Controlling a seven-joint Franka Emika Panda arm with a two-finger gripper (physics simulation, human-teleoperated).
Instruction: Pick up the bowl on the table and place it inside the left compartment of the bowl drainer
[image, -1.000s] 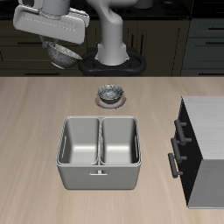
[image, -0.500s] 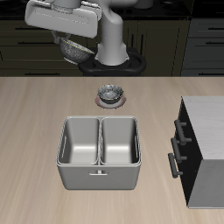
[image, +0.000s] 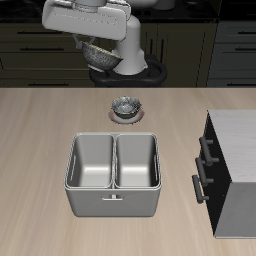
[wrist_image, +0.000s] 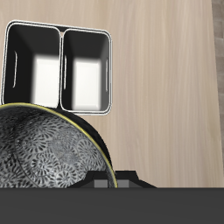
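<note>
- The bowl (image: 97, 52) hangs high in the air, over the table behind the drainer, gripped at its rim by the gripper (image: 88, 30); in the wrist view the bowl (wrist_image: 44, 149) fills the foreground with its mottled inside facing the camera.
- The bowl drainer (image: 114, 176) sits around the middle of the table, both basins bare. You want the left compartment (image: 139, 161), the basin nearer the dark cabinet (image: 235, 170).
- Carry the bowl forward at this height so it passes over the smaller dark bowl (image: 125, 107) on its saucer (image: 127, 116), which lies on the way to the drainer.
- Centre the bowl over the basin before you lower; use the wrist view to check that its rim clears the divider and the drainer's rim.
- Lower slowly and level, and release only once the bowl rests inside.
</note>
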